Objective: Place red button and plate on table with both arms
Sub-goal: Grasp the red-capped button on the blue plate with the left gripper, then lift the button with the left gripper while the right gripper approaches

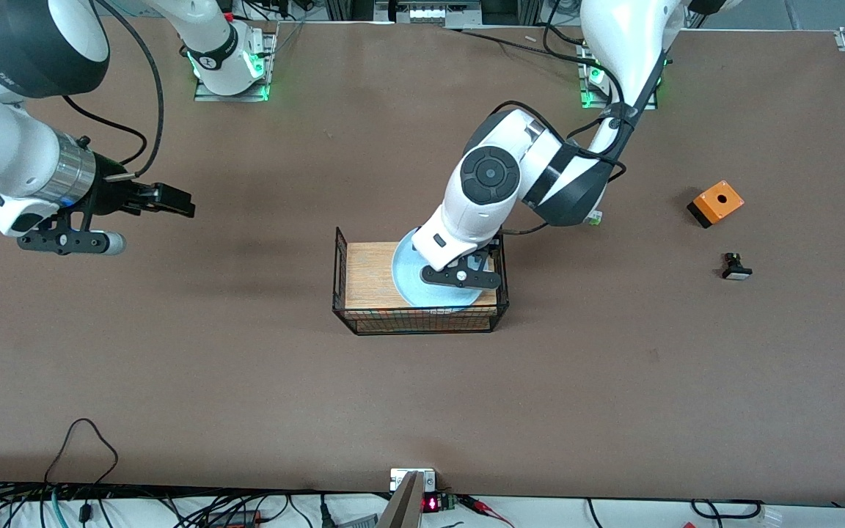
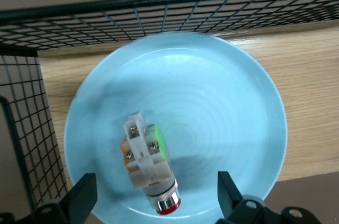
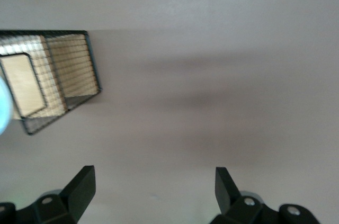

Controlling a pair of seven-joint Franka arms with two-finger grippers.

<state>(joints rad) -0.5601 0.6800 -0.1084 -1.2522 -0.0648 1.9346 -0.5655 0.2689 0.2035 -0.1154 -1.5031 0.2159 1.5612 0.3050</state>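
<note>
The pale-blue plate (image 1: 409,282) lies on the wood top of the black wire rack (image 1: 364,275) in the middle of the brown table (image 1: 613,381). In the left wrist view the red button (image 2: 150,163) lies on its side on the plate (image 2: 222,102), with its red cap toward the gripper. My left gripper (image 2: 156,195) is open just above the plate, one finger on each side of the button without touching it; in the front view the left gripper (image 1: 459,277) hides the button. My right gripper (image 1: 173,199) is open and empty, moving over bare table at the right arm's end, as the right wrist view (image 3: 153,187) shows.
The rack has wire walls around its top (image 2: 159,12); the right wrist view also shows the rack (image 3: 53,75). An orange box (image 1: 716,203) and a black-bodied button (image 1: 736,266) sit toward the left arm's end. Cables run along the table's near edge.
</note>
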